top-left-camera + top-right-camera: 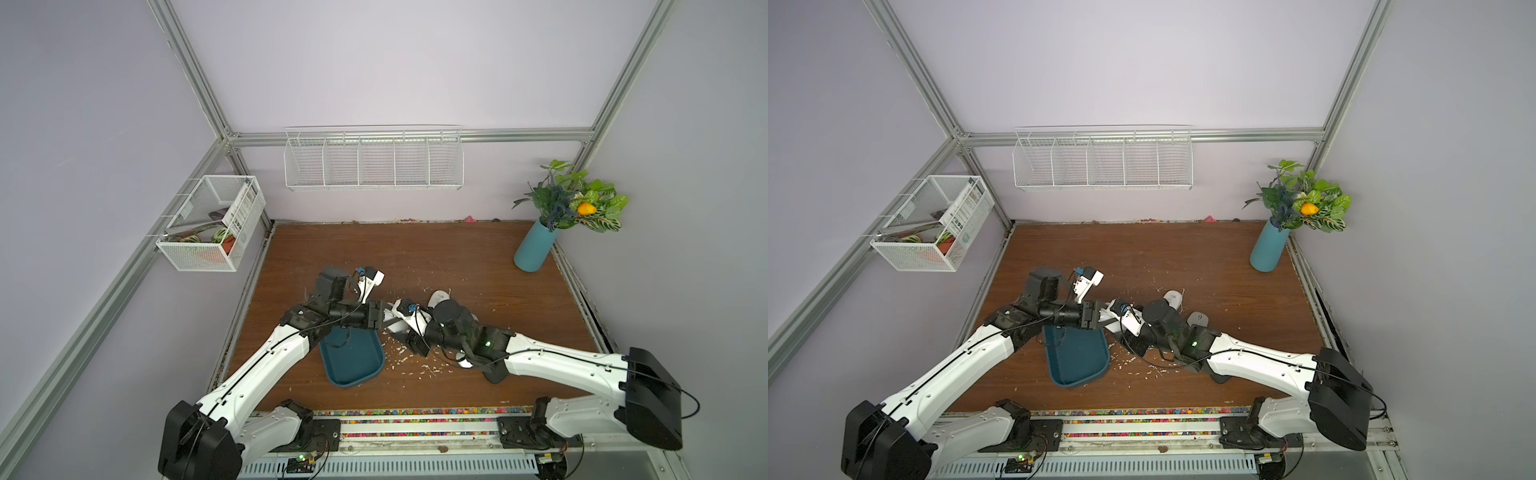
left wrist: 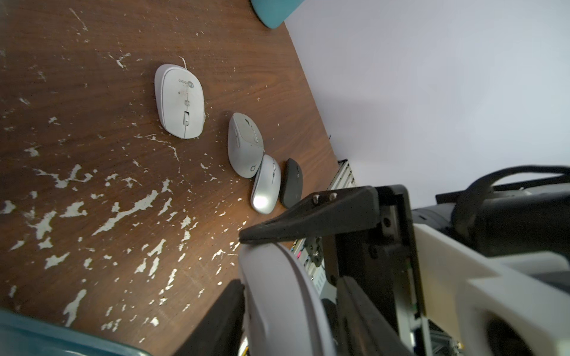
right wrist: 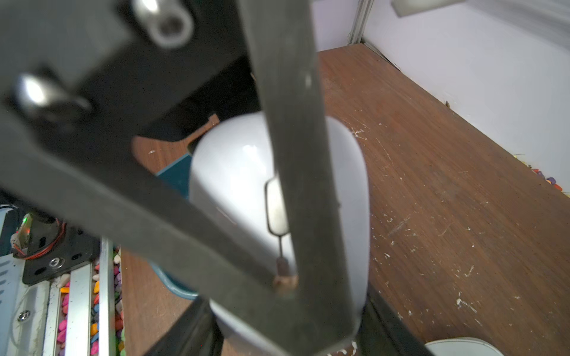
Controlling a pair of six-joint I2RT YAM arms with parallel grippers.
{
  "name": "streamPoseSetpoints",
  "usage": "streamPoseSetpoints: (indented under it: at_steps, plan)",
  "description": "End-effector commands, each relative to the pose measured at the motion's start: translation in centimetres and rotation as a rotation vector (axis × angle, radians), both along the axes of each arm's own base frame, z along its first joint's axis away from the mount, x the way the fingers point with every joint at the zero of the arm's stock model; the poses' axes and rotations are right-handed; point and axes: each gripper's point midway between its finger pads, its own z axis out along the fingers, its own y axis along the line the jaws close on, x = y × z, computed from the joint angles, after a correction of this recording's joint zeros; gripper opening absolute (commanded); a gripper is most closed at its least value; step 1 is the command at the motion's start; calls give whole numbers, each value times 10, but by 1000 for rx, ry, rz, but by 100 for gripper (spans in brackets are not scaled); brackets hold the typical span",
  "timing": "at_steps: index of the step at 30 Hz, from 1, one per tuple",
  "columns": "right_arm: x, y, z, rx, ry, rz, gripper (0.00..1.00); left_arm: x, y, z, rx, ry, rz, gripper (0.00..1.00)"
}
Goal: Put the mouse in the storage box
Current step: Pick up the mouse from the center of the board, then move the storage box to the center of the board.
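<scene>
A white mouse [image 1: 395, 323] [image 1: 1112, 322] hangs above the table just past the far right corner of the dark teal storage box [image 1: 353, 363] [image 1: 1079, 363]. Both grippers meet on it in both top views. My right gripper [image 3: 283, 308] [image 1: 405, 332] is shut on the mouse [image 3: 231, 185], with a finger on each side. My left gripper [image 2: 290, 286] [image 1: 384, 320] comes from the opposite side. Its fingers [image 2: 219, 317] are closing on the mouse [image 2: 277, 296] across its flat and domed faces. The box's rim [image 2: 46, 336] [image 3: 172, 285] shows below.
Several more mice lie on the brown table to the right: a white one [image 2: 180, 101] [image 1: 438, 297], a grey one [image 2: 243, 145], a silver one [image 2: 265, 185] [image 1: 463, 361] and a black one [image 2: 291, 183]. A teal vase [image 1: 534, 249] stands back right. White wire baskets [image 1: 374, 160] hang on the walls.
</scene>
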Motion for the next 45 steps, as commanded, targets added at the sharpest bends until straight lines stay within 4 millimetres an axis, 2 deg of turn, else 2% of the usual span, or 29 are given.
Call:
streamPoseSetpoints:
  at_steps: [1, 6, 8, 10, 13, 14, 17, 22, 25, 28, 31, 40, 45]
  plan:
    - [3, 9, 14, 31, -38, 5, 31, -1, -4, -6, 2, 0, -16, 39]
    - [3, 8, 14, 32, -40, -1, 33, 2, -3, -9, 22, -2, 3, 14]
    - [3, 6, 12, 30, -39, -3, 49, 7, 0, -11, 42, -11, 36, 4]
    - [6, 2, 10, 21, -41, -29, 74, 13, 4, -11, 64, -24, 84, 0]
    - [16, -17, 3, 0, -46, -137, 86, 25, 17, -16, 122, -30, 186, 0]
    - [19, -25, 2, 1, -53, -169, 89, 30, 24, -20, 152, -21, 237, 0]
    - [34, -55, -5, 46, -8, -274, 92, 48, 64, -31, 266, -16, 449, 0]
    - [70, -127, -17, 140, 116, -549, 91, 63, 142, -52, 333, 69, 768, 0]
    - [82, -159, -25, 162, 138, -668, 91, 61, 162, -72, 320, 135, 860, 0]
    - [86, -171, -27, 157, 126, -720, 91, 64, 161, -94, 314, 170, 874, 0]
    - [86, -167, -28, 164, 135, -700, 90, 76, 156, -111, 300, 186, 872, 0]
    - [78, -169, -31, 172, 152, -691, 90, 128, 117, -132, 147, 171, 751, 0]
    - [77, -172, -31, 169, 158, -703, 90, 143, 104, -145, 122, 196, 692, 0]
